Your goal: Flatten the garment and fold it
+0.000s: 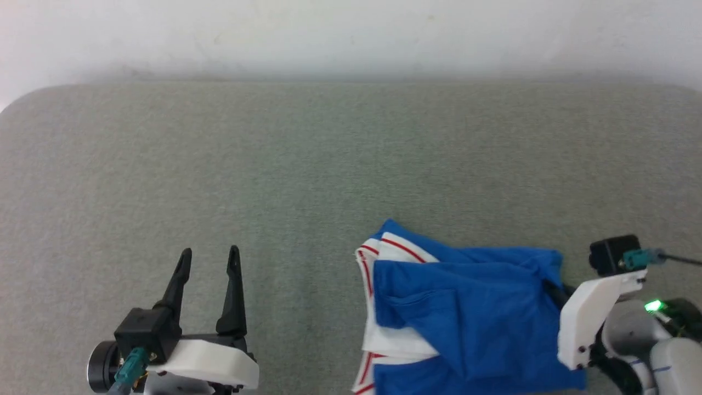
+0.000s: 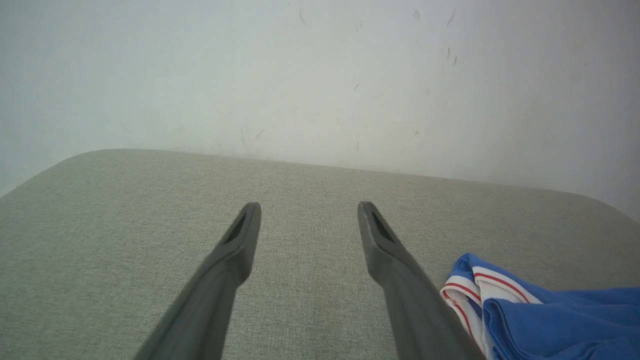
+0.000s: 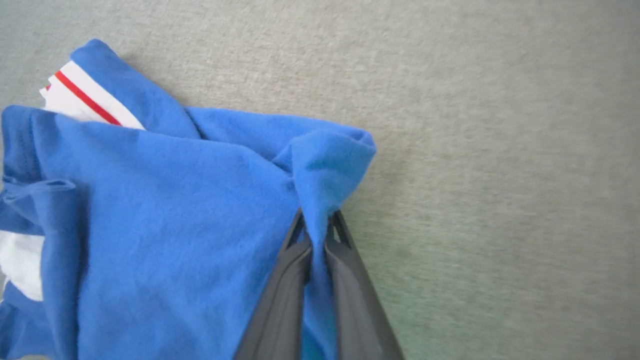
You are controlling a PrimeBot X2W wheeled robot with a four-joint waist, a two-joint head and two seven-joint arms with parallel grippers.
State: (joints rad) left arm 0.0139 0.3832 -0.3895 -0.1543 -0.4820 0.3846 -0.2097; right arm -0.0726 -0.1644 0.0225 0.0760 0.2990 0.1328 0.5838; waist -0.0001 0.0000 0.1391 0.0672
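The garment (image 1: 466,312), royal blue with white parts and red-striped trim, lies bunched at the lower right of the grey-green surface (image 1: 307,164). The same garment (image 3: 165,210) spreads across the left of the right wrist view, a raised blue fold pinched between the dark fingers. My right gripper (image 3: 317,220) is shut on that fold at the garment's right edge; in the head view its fingers are hidden behind the cloth and white mount. My left gripper (image 1: 210,253) stands open at the lower left, apart from the garment (image 2: 540,315), nothing between its fingers (image 2: 240,235).
A pale wall (image 1: 351,33) runs behind the padded surface, whose far-left corner (image 1: 27,104) is rounded. Bare surface lies between my left gripper and the garment and all the way back to the wall.
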